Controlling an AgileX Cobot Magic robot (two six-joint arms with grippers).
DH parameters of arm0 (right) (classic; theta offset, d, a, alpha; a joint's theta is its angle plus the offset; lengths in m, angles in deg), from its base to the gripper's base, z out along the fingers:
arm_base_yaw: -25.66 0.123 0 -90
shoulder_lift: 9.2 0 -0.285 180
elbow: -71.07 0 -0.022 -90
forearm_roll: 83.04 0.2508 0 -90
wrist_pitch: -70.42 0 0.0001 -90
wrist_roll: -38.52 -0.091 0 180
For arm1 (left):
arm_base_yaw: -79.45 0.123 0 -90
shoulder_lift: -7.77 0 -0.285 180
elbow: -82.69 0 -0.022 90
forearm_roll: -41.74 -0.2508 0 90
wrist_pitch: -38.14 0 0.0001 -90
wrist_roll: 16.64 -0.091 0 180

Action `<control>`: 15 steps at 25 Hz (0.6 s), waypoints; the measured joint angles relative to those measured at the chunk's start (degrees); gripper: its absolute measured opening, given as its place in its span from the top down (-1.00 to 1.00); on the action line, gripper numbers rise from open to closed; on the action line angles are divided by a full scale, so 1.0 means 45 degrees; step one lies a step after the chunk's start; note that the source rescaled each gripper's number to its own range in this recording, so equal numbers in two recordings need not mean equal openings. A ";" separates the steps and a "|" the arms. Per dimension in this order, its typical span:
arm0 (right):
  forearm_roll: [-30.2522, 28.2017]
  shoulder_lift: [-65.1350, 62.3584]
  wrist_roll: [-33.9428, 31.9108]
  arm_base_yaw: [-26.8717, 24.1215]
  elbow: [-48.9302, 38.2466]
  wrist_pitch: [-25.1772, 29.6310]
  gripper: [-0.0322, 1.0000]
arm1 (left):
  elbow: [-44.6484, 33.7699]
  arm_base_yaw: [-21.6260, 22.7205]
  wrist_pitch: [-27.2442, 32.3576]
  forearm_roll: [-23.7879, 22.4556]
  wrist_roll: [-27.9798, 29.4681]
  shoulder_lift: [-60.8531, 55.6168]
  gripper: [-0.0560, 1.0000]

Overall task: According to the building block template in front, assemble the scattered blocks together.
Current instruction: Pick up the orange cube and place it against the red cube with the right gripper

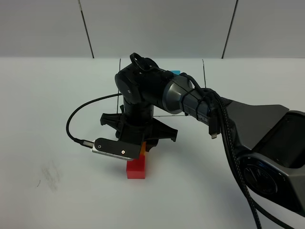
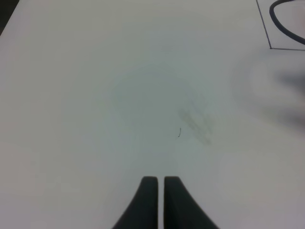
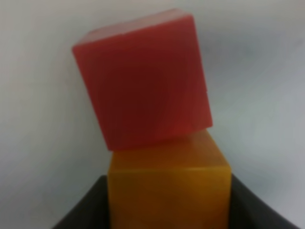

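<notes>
The right end effector [image 1: 143, 149] reaches across the middle of the tabletop [image 1: 57, 95] and grips the orange block [image 3: 169, 191] between half-spread fingers [image 3: 88, 207]. In the high view the red block [image 3: 143, 81] lies at the orange one's 6 o'clock, and the two seem to touch. Seen from the wrist, the red block sits twisted against the orange face, so the join is not flush. Doing this step well probably means turning the wrist until the faces run parallel, then pressing them together. The grip should let go only once the orange block rests flat; whether it does now cannot be told. The building block template [image 1: 177, 72] lies at 12 o'clock, mostly hidden behind the arm, with only a blue corner showing. The left end effector [image 2: 159, 180] is closed on nothing, over bare tabletop.
</notes>
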 joint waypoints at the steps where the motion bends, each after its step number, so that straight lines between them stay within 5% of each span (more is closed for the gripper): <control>1: 0.0000 0.0009 0.0000 0.0000 0.0000 0.0000 -0.18 | 0.0000 0.0000 0.0000 0.0000 0.0000 0.0000 0.89; 15: 0.0000 0.0348 0.0000 0.0000 0.0000 0.0000 -0.18 | 0.0000 0.0000 0.0000 0.0000 0.0000 0.0000 0.88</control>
